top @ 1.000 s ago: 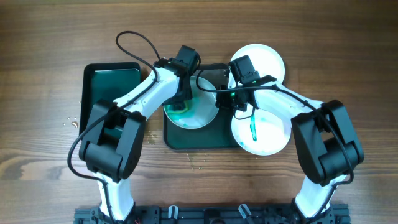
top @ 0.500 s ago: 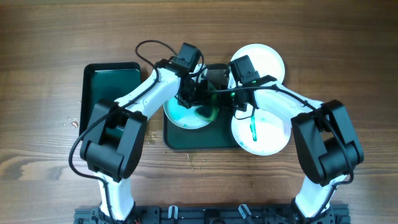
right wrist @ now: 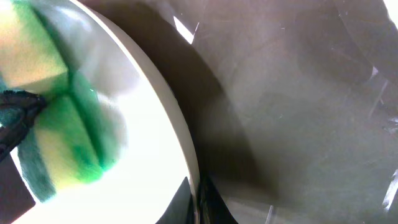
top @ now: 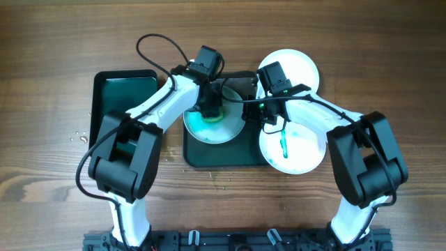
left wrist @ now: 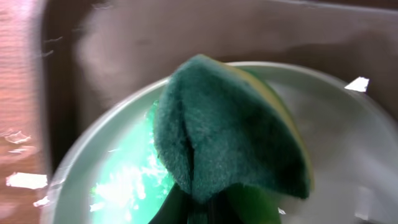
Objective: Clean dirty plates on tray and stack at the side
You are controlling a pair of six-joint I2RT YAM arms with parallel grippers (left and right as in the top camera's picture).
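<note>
A white plate (top: 228, 127) with a wet green smear lies on the dark green tray (top: 223, 157). My left gripper (top: 209, 111) is shut on a green and yellow sponge (left wrist: 230, 137) and presses it on this plate (left wrist: 348, 143), beside the smear. My right gripper (top: 246, 106) is shut on the plate's right rim (right wrist: 186, 155); the sponge (right wrist: 56, 143) also shows in the right wrist view. A second plate (top: 304, 150) with a green streak lies at the tray's right edge. A plain white plate (top: 298, 66) lies behind it on the table.
A smaller black-rimmed green bin (top: 122, 97) stands left of the tray. Water drops (top: 78, 136) lie on the wooden table left of the bin. The left arm's cable (top: 157, 43) loops above the bin.
The left gripper swept the sponge to the right across the plate, then back toward the left. The right gripper kept its hold on the rim.
</note>
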